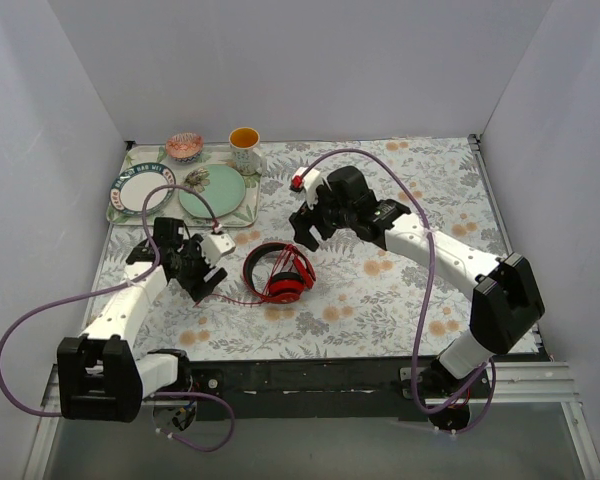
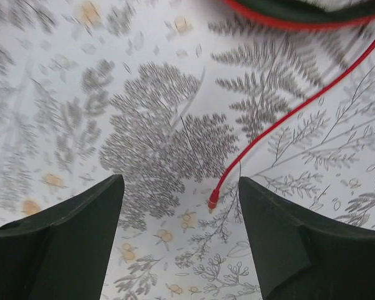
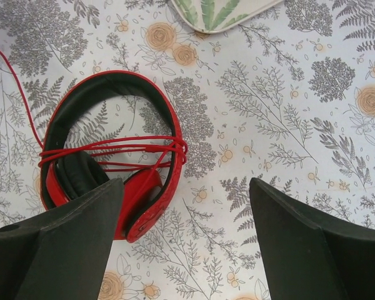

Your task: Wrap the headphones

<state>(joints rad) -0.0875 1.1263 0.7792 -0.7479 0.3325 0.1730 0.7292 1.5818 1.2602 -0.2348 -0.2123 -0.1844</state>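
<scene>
My two claws are apart, holding nothing. The red headphones with round cups (image 3: pixel 144 190) lie on the flowery worktop (image 3: pixel 269 125) below my right claw (image 3: pixel 186 184), their thin red cable (image 3: pixel 112 147) looped across the band. The cable's loose tip (image 2: pixel 212 202) lies under my left claw (image 2: pixel 180 181). I think wrapping is nearly done; next, pinch that tip and wind it on.

Left arm (image 1: pixel 120 310) and right arm (image 1: pixel 450 250): white links, bulky black joints, looping purple cable (image 1: pixel 360 152); left gripper (image 2: pixel 180 181) and right gripper (image 3: pixel 186 181) are dark.

Headphones (image 1: pixel 288 287) x1, tray (image 1: pixel 116 214) x1, plates (image 1: pixel 143 190) (image 1: pixel 212 191) x2, bowl (image 1: pixel 184 147) x1, cup (image 1: pixel 245 150) x1, arms (image 1: pixel 130 305) (image 1: pixel 450 250) x2.
</scene>
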